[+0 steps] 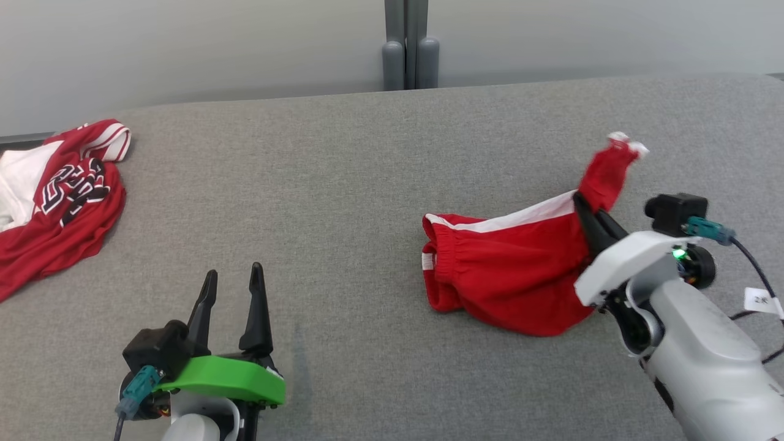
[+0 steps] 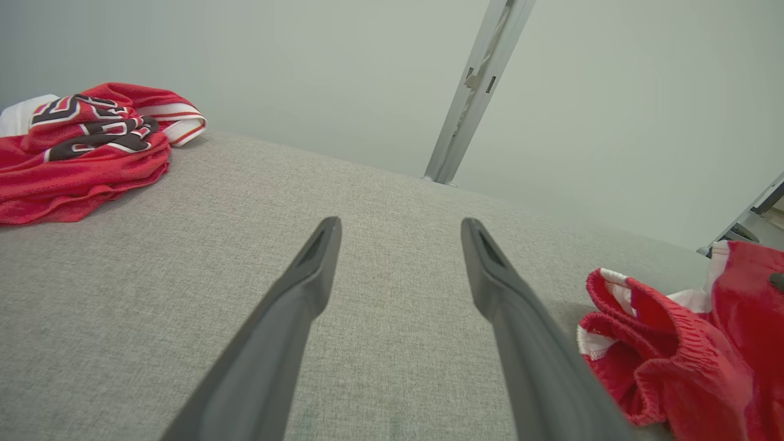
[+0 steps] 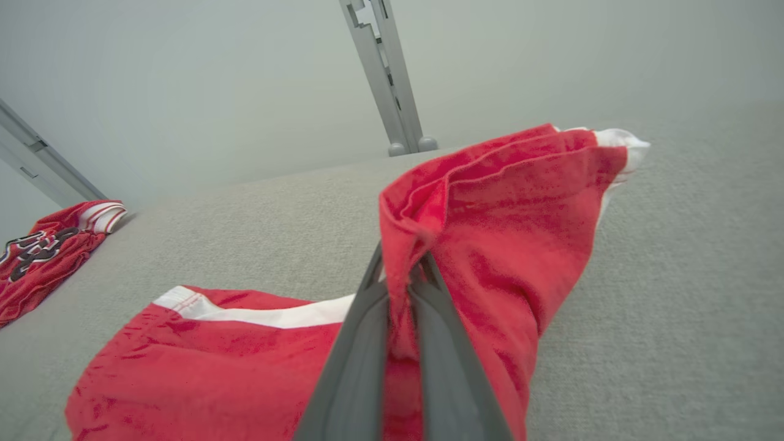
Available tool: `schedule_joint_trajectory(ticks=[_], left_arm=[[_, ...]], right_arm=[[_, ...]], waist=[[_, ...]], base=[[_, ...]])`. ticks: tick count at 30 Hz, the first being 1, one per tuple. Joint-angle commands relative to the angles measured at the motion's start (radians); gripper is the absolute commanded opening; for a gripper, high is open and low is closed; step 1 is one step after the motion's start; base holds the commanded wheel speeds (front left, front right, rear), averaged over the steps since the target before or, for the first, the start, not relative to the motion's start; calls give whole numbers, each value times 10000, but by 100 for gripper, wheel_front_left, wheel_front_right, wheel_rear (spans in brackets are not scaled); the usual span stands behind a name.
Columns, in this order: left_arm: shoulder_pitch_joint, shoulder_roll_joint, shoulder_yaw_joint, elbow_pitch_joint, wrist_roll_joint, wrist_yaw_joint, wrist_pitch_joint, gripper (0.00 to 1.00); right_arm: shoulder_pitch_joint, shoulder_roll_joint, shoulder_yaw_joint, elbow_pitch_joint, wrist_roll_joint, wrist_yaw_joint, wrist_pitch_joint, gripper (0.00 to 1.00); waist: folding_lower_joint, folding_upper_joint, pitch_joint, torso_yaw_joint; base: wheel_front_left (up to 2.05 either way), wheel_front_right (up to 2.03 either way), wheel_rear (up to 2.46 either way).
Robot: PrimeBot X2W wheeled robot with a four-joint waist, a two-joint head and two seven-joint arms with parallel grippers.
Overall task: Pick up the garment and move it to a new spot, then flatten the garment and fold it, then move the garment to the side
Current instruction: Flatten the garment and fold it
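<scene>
Leftward, open table (image 1: 343,184) beside the garment (image 1: 508,275)

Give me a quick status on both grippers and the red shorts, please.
Right gripper shut on red shorts, one end lifted. Left gripper open, holding nothing. Red jersey lies far left, apart.

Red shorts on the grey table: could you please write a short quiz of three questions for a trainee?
1. True or false: the right gripper is shut on the red shorts.
2. The left gripper is: A open and empty; B shut on cloth; C shut on nothing.
3. Fill in: the red jersey lies on the grey table at the robot's ___ side.
Key: 1 true; 2 A; 3 left.
</scene>
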Motion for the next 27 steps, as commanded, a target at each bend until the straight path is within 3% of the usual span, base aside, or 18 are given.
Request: schedule_joint_trajectory(ticks=[1, 7, 14, 21, 26, 27], left_arm=[[165, 0, 48, 9, 10, -57, -4, 100], [200, -54, 122, -28, 42, -64, -4, 100], [323, -104, 219, -41, 79, -90, -5, 100], [339, -128, 277, -20, 112, -142, -5, 100], [279, -146, 203, 64, 132, -178, -5, 100], [265, -151, 181, 78, 140, -182, -5, 100]], right_arm=[[-111, 120, 196, -298, -150, -12, 124, 0], [-73, 482, 1325, -1700, -635, -12, 916, 0], [545, 410, 2142, -2808, -635, -12, 1611, 0], [760, 732, 2733, -2648, -842, -12, 1587, 0], [520, 1140, 3401, -1815, -1333, -12, 1268, 0], [488, 1194, 3520, -1602, -1485, -12, 1184, 20]], waist=[[0, 0, -135, 144], [0, 0, -244, 379], [0, 0, -273, 445], [0, 0, -259, 349], [0, 0, -243, 335], [0, 0, -241, 351]], base=[[0, 0, 0], [0, 0, 0], [0, 0, 0], [0, 0, 0], [0, 0, 0], [0, 0, 0]])
